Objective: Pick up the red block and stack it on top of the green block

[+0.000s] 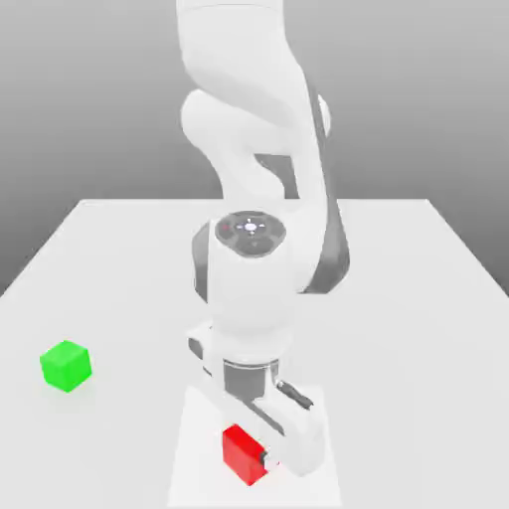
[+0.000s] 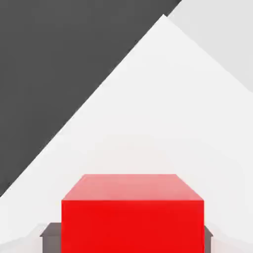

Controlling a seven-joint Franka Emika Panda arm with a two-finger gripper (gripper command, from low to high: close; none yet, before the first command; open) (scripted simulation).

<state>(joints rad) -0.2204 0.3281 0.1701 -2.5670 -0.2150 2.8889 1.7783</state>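
End effector [image 2: 130, 238] grips red block [image 1: 242, 455] over white square [image 1: 199, 482] (green block [image 1: 66, 366] well apart).

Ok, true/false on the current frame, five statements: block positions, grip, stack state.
1. The red block sits between the gripper's fingers. True.
2. The fingers are spread wide, clear of the red block. False: they are closed on its sides.
3. The green block stands toward the exterior view's left. True.
4. The red block is stacked on the green one. False: the two are well apart.
5. The gripper holds the green block. False: it grips the red one.
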